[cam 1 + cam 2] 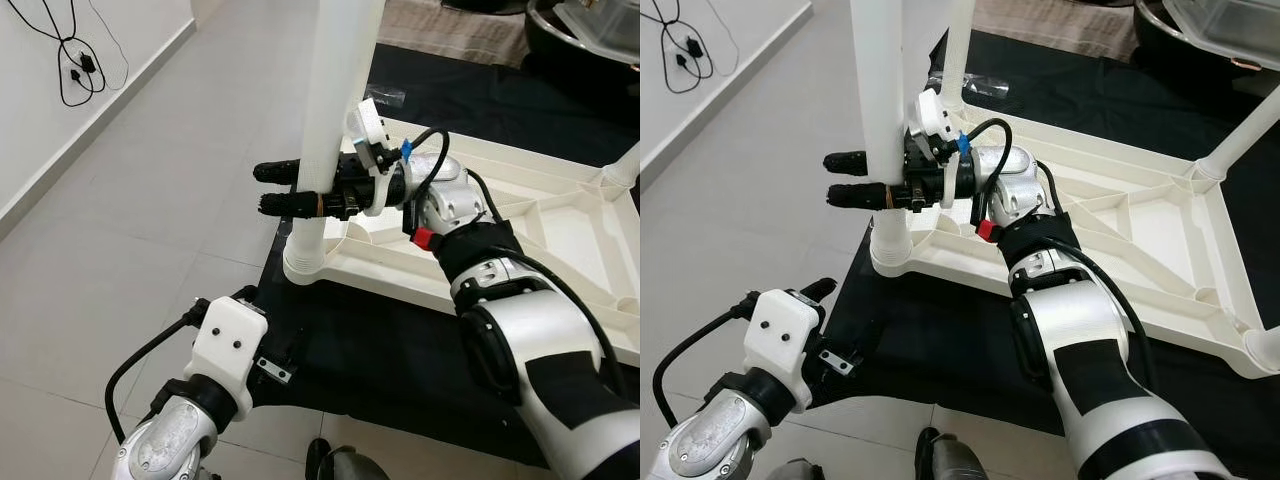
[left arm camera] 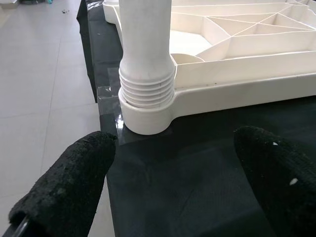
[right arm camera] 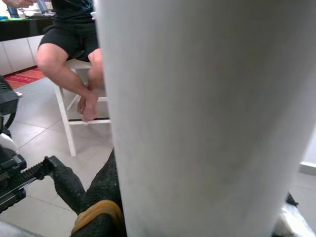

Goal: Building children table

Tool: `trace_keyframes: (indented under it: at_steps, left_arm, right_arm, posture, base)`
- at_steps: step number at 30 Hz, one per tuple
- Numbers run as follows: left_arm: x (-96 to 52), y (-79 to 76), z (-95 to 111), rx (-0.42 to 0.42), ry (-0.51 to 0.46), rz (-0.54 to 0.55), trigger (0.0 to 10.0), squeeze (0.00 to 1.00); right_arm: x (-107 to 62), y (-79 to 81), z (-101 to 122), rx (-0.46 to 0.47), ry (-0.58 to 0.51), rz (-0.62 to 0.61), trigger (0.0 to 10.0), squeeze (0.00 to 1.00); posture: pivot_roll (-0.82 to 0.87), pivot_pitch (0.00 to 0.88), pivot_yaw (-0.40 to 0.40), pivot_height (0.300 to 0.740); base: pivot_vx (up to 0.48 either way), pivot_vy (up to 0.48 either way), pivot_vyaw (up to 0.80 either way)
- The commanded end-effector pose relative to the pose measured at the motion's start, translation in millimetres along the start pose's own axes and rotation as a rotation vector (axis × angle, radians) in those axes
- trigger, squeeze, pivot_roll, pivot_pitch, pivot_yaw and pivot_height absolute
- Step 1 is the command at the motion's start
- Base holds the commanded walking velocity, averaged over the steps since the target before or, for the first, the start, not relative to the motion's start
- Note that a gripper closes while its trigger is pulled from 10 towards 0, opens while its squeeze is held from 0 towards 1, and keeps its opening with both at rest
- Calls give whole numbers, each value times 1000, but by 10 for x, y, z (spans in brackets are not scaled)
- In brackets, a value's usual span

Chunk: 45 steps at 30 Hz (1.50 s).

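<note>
Right gripper (image 1: 288,187) is clenching the smooth, stiff table leg (image 1: 335,120) low, tabletop (image 1: 560,240) at 3 o'clock; left gripper (image 2: 173,182) is hanging released.

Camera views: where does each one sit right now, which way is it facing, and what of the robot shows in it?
Left eye: on the head, facing down at the upturned table top on a black mat; both arms show.
Right eye: same scene; right gripper straddles the near table leg.
Left wrist: low over the mat, facing the leg's threaded base between its open fingers.
Right wrist: pressed close to the leg; a seated person behind.
Shared: every view catches that leg.
</note>
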<state>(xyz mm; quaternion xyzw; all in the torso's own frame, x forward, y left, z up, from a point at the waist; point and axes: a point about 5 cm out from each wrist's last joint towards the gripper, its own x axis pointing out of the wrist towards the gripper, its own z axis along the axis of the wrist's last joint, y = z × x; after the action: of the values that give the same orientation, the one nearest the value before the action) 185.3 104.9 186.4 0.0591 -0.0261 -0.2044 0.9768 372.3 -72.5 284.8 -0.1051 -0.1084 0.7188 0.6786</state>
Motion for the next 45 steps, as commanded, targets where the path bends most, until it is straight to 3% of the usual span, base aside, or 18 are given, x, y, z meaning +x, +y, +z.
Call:
trace_keyframes:
  at_steps: [1, 8, 18, 25, 30, 33, 36, 40, 45]
  left_arm:
    - [-5, -30, -20, 1, 10, -12, 10000, 0]
    - [-1, -26, -21, 7, 10, -10, 10000, 0]
    - [-35, -24, 14, 2, 9, 1, 10000, 0]
    - [-45, -8, 35, 11, 6, 6, 10000, 0]
    - [-48, 2, 30, 13, 8, 9, 10000, 0]
    - [-21, 17, 18, 14, 4, 5, 10000, 0]
    - [-17, 19, 17, 14, 3, 4, 10000, 0]
    - [24, 4, 17, 23, -5, -9, 10000, 0]
    - [26, 11, 21, 30, -7, -9, 10000, 0]
  right_arm:
    - [-28, -8, -11, -6, 30, -7, 10000, 0]
    - [-25, 93, -134, 70, 19, 102, 10000, 0]
    - [-22, 106, -251, 194, -12, 84, 10000, 0]
    - [34, 140, -330, 176, 32, 91, 10000, 0]
    - [17, 128, -394, 159, 28, -9, 10000, 0]
    - [-81, 107, -488, 156, 44, -161, 10000, 0]
    - [-92, 103, -503, 155, 53, -185, 10000, 0]
    - [-206, 34, -564, 177, 55, -393, 10000, 0]
    - [-250, 19, -565, 149, 44, -472, 10000, 0]
  posture:
    - [128, 235, -157, 740]
    - [131, 235, -157, 740]
    - [159, 249, -164, 740]
    - [171, 255, -167, 740]
    - [165, 254, -157, 740]
    - [150, 248, -146, 740]
    - [150, 248, -146, 740]
    - [144, 235, -145, 740]
    - [146, 235, -143, 740]
  base:
    - [0, 0, 0]
    - [0, 0, 0]
    - [0, 0, 0]
    - [0, 0, 0]
    - [0, 0, 0]
    - [0, 0, 0]
    - [0, 0, 0]
    - [0, 0, 0]
    - [0, 0, 0]
